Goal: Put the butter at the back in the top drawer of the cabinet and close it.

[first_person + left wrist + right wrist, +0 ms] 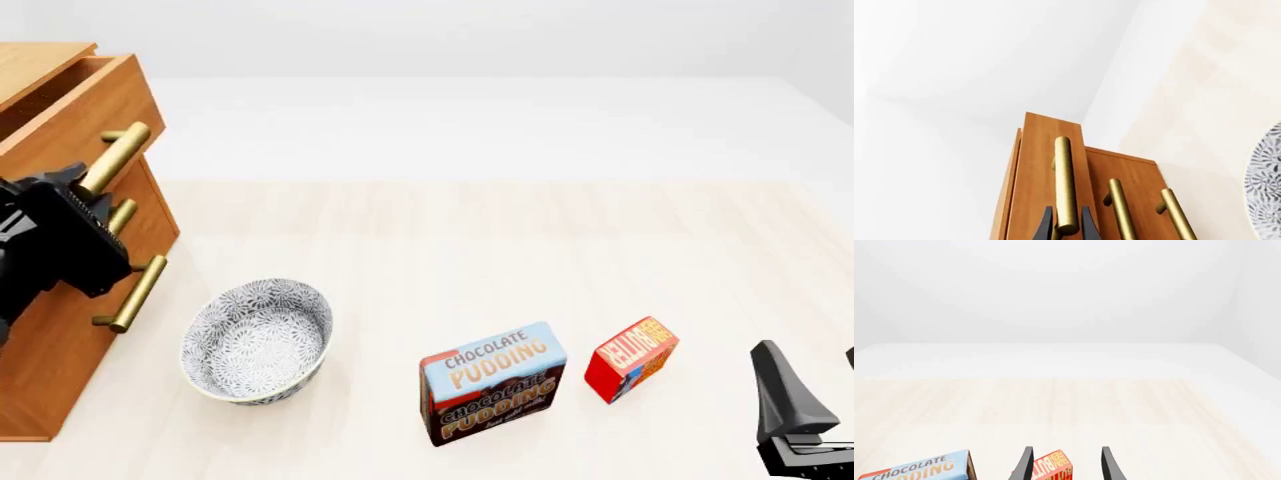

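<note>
Right tool (pixel 1065 465), fingers apart, is to the right of the butter (pixel 1053 467).

table (pixel 534 250) (pale wood) | on it: cabinet (pixel 40 340), bowl (pixel 256 340), pudding box (pixel 491 382), butter (pixel 633 358)

Not much of the robot is visible tbh. The left hand (pixel 67 205) is a chunky matte black block with ridged, stepped edges, pretty boxy overall, and the arm behind it is black too. In its wrist view the fingers (pixel 1045 226) are slim dark blades, almost navy, tapering to points. The right hand (pixel 817 385) is the same matte black, with angular, faceted fingers (pixel 1025 463). Can't make out any cables, screws or markings.
</note>
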You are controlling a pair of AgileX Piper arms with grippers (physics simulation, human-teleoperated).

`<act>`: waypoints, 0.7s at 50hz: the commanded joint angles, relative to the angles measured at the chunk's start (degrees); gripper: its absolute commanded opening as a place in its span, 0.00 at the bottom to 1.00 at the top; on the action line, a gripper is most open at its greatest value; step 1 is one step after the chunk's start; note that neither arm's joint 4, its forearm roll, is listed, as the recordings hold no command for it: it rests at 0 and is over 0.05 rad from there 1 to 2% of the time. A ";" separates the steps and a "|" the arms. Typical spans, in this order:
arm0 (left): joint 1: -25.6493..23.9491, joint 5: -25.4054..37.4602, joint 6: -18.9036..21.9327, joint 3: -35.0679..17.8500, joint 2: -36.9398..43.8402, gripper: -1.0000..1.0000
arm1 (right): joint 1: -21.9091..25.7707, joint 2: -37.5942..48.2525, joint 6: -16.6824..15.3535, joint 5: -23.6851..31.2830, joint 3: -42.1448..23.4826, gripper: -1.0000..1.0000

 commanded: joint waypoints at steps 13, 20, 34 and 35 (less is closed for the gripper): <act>-4.23 2.35 -2.30 5.60 -3.21 0.00 | 0.00 0.00 0.00 0.00 0.00 1.00; -4.64 4.03 -4.02 5.74 -4.13 0.00 | 0.00 0.00 0.00 0.00 0.00 1.00; -5.77 3.43 -4.67 8.01 -4.52 0.00 | 0.00 0.00 0.00 0.00 0.00 1.00; -5.77 3.24 -4.67 8.13 -4.44 0.00 | 0.00 0.00 0.00 0.00 0.00 1.00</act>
